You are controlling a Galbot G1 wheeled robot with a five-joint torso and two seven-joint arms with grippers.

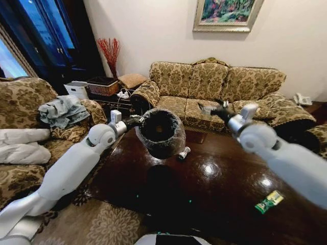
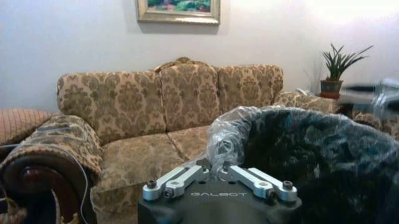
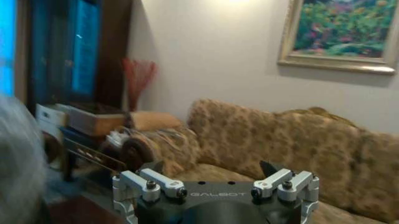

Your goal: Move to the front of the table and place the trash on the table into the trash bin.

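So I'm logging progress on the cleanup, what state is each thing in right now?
Trash bin: lifted above the table, held at its bagged rim, tipped so its mouth faces the head camera.
Left gripper: jaws shut on the bin's rim.
Right gripper: raised over the table's far side, jaws open, holding nothing.
Small grey can: lying on its side on the table.
Green wrapper: lying flat on the table.
Table: trash not yet cleared.

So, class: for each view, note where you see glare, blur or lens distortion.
Head view: ceiling lights glare as bright spots on the glossy table, and the wide lens bows the room's edges. Left wrist view: the right arm is motion-blurred at the far side, while the trash bin bag rim catches light. Right wrist view: soft overall, with the trash bin a grey blur at the frame edge.
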